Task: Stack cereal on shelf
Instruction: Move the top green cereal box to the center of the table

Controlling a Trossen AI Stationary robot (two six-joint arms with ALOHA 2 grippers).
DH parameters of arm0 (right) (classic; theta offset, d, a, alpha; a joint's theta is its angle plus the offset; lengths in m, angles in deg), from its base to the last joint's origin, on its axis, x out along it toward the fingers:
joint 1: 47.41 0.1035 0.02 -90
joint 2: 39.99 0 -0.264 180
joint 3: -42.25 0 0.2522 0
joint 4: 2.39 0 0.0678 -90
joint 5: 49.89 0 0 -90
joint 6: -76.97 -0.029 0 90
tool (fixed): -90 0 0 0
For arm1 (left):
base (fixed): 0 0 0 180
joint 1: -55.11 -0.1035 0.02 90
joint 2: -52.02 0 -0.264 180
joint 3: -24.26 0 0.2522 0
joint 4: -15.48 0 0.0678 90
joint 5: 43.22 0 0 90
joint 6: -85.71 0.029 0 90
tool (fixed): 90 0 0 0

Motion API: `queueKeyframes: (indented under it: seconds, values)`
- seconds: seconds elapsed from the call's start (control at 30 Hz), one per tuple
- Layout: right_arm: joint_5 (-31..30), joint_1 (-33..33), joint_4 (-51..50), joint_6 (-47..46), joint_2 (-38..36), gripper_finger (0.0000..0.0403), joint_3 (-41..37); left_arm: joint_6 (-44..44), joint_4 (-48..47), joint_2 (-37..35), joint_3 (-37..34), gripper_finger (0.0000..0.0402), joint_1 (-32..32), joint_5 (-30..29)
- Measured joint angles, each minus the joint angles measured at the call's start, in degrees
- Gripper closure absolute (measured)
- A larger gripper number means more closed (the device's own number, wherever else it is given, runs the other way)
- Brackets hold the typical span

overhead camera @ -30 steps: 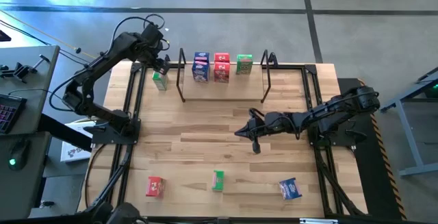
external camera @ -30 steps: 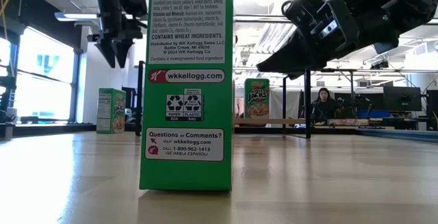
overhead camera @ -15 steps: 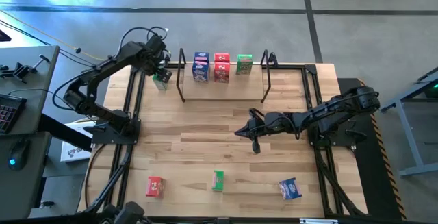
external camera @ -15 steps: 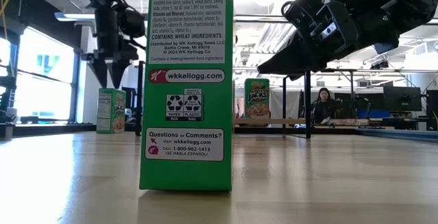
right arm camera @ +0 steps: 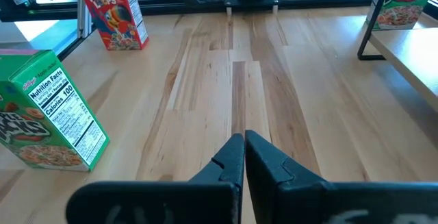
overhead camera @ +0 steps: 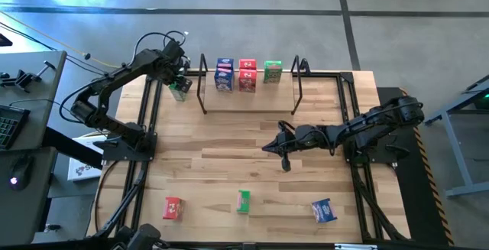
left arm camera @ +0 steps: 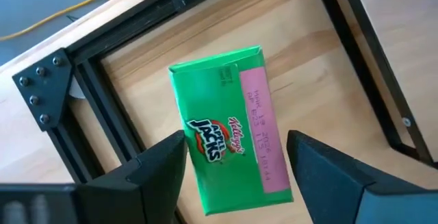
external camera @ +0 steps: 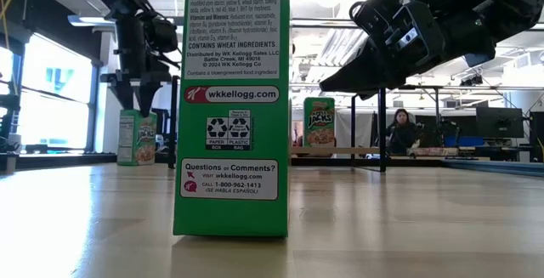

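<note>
A green cereal box stands upright on the table at the far left, just left of the shelf. My left gripper is open right above it. In the left wrist view its two fingers stand on either side of the box's top. In the low view its fingertips are level with the box's top edge. The shelf holds blue, red and green boxes. My right gripper is shut and empty, above the table's middle.
Three boxes stand near the front edge: red, green and blue. The green one fills the low view's foreground. Black frame rails run along the table's left and right sides. A person sits in the room behind.
My left gripper has gone down over the green box at the far left, from well above it until its open fingertips reach the box's top. The box has stayed in place.
</note>
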Motion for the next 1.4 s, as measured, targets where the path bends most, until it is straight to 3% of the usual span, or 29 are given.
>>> queueKeyframes:
  seconds: [0.5, 0.93, 1.13, 1.4]
  values:
    - [0.0, 0.0, 0.0, -0.5, 0.0, 0.0399, 0.0, 5.6, -2.8, -2.5, 2.3, 0.024, 0.0, 1.8]
    - [0.0, 0.0, 0.0, -0.5, 0.0, 0.0399, 0.0, 7.6, -14.4, -16.9, 22.8, 0.0243, 1.8, 0.1]
    - [0.0, 0.0, 0.0, -1.1, 0.0, 0.0399, 0.0, 7.8, -14.4, -22.0, 29.9, 0.0243, 8.7, 6.7]
    - [2.0, 0.3, 0.6, -1.6, -1.2, 0.0399, 0.1, 5.6, -11.4, -22.3, 30.1, 0.0243, 25.3, 12.1]
